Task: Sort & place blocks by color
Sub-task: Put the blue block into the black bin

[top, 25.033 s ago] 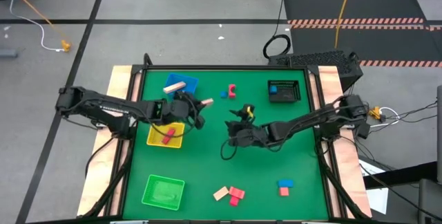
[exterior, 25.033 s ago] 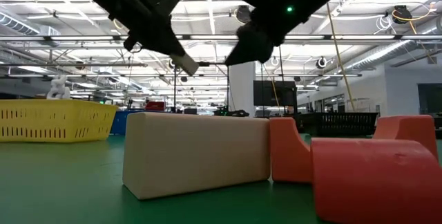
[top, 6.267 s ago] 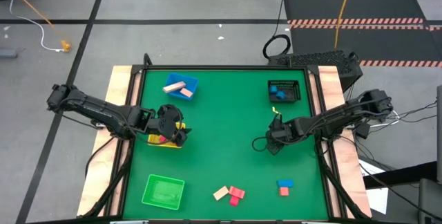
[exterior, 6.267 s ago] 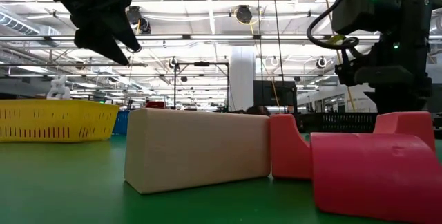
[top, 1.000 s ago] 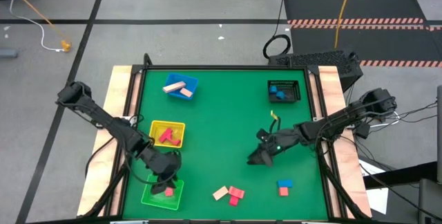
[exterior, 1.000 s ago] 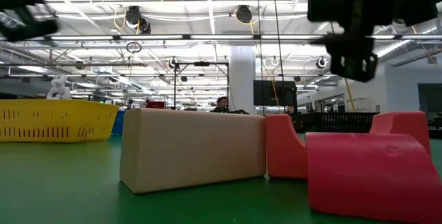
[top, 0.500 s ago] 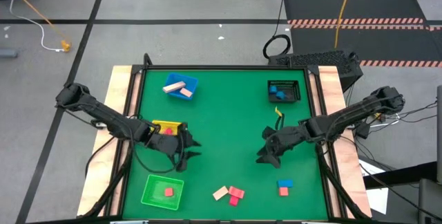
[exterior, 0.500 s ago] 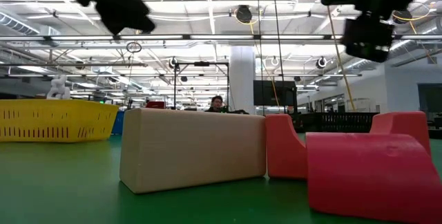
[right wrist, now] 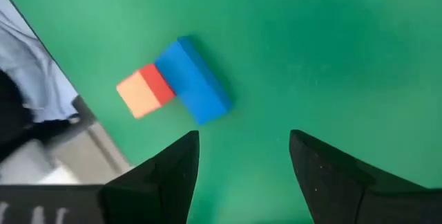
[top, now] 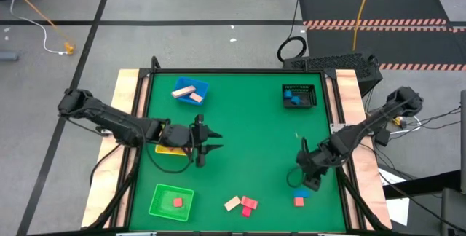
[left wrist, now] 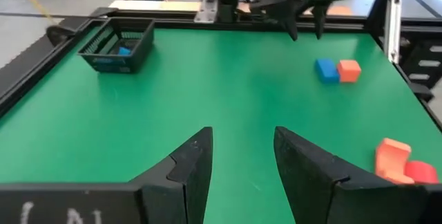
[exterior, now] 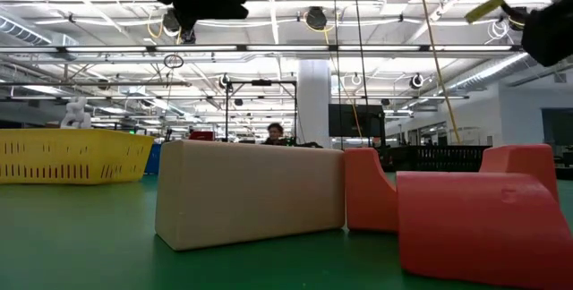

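**Two spread claws, and a blue bar waiting below the right one**

Two claws were at work over the green surface (top: 247, 119), both empty. The right claw (right wrist: 238, 158) hung with its fingers spread, near a blue block (right wrist: 193, 80) that lay flat with a small red-orange block (right wrist: 145, 91) touching one long side; in the high view this pair sat near the surface's front right. The left claw (left wrist: 242, 148) was also spread, hovering beside the yellow tray (top: 171, 148) and holding nothing.

The blue block looked like a short, rigid bar, probably light and not fragile. Its painted faces could be a little slick, so a firm pinch across the two ends seemed the safest hold. Coming in across the long sides would risk catching the red-orange neighbour or nudging both.

A tan block (top: 232, 204) and pink-red blocks (top: 249, 205) remained loose near the front edge, touching one another.

As for containers:
- The blue tray (top: 191, 90) held a tan bar and a pinkish piece.
- The green tray (top: 172, 201) held one small red block.
- The black mesh basket (top: 299, 96) held something blue.
- The yellow tray was largely hidden by the left arm; its contents could not be told.
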